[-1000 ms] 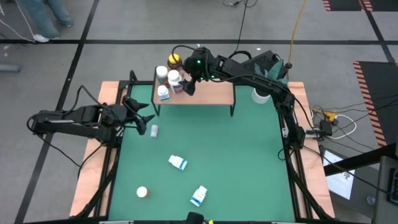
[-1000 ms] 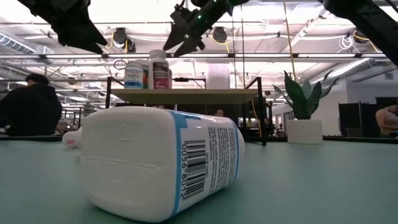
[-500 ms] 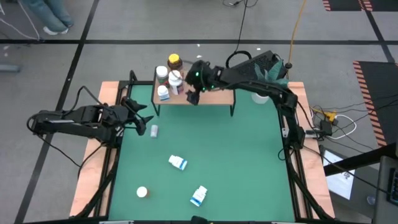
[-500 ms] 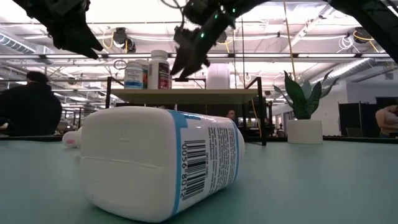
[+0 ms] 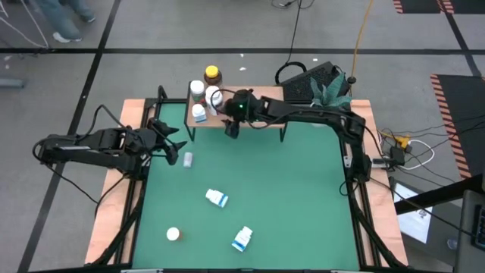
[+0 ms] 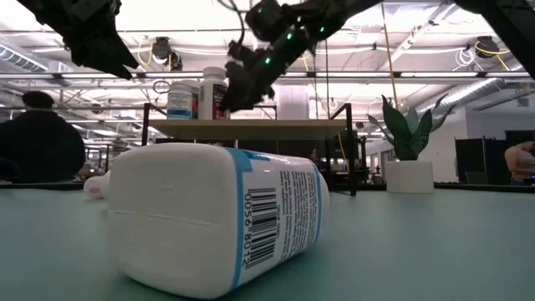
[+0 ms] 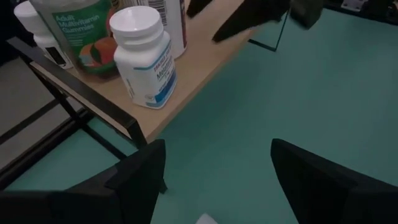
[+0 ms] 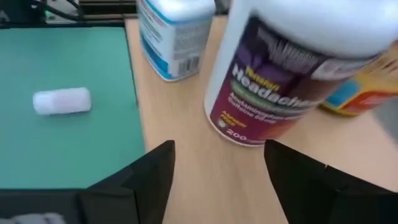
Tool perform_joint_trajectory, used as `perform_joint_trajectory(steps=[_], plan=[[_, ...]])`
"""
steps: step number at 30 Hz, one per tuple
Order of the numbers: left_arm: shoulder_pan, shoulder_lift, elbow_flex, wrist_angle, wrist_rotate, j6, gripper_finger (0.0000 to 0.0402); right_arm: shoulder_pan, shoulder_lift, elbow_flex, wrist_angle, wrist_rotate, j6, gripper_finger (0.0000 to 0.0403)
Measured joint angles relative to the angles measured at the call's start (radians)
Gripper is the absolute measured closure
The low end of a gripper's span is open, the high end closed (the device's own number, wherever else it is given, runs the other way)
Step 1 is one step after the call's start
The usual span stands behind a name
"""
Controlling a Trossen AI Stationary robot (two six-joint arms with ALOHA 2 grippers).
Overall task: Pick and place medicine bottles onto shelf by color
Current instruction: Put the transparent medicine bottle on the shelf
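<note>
While the right pincer [image 5: 232, 127] hangs over the front edge of the shelf [image 5: 261, 114], its fingers stand apart with nothing between them; in its wrist view the two dark fingers [image 8: 134, 180] frame bare wood. Just ahead of it stands a maroon-labelled bottle [image 8: 286, 81] with white cap, not touched. Beside that, farther along the shelf's end, a white bottle with blue label [image 8: 174, 37]. A yellow-orange labelled bottle [image 8: 360, 90] shows behind the maroon one, partly hidden.

High view: four bottles cluster at the shelf's left end, just beyond the right pincer, among them an amber bottle with yellow lid [image 5: 213, 74] at the far corner.

Left pincer [image 5: 176, 144] waits at the counter's [image 5: 303, 197] left edge, released, empty, well apart from the shelf cluster. Just beside its tips a small white bottle [image 5: 187, 158] lies on its side on the green mat. From its wrist view: a white-capped, blue-labelled bottle [image 7: 144, 56] upright near the shelf corner, a green-labelled gummies bottle [image 7: 78, 31] touching or nearly touching it.

Nearer the counter's front, well apart from both pincers: a white and blue bottle lying down [image 5: 217, 198], another [image 5: 242, 238], and a white round bottle [image 5: 173, 234].

Low view: potted plant [image 6: 407, 150] on the counter, past the shelf. Person in dark top [image 6: 40, 142] in the room behind.
</note>
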Motion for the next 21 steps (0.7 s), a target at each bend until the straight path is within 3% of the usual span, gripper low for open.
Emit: perform_joint_trajectory(steps=[7, 16, 21], plan=[[-0.001, 0.006, 0.0, -0.005, 0.0, -0.004, 0.011, 0.079, -0.166, -0.111, 0.053, 0.038, -0.042, 0.0171], [-0.003, 0.039, 0.0, -0.008, 0.0, -0.04, 0.011, 0.208, -0.426, -0.594, 0.479, 0.043, 0.0, 0.0173], [-0.003, 0.102, -0.019, 0.075, 0.0, -0.058, 0.011, 0.26, -0.511, -0.823, 0.721, 0.038, -0.01, 0.0173]])
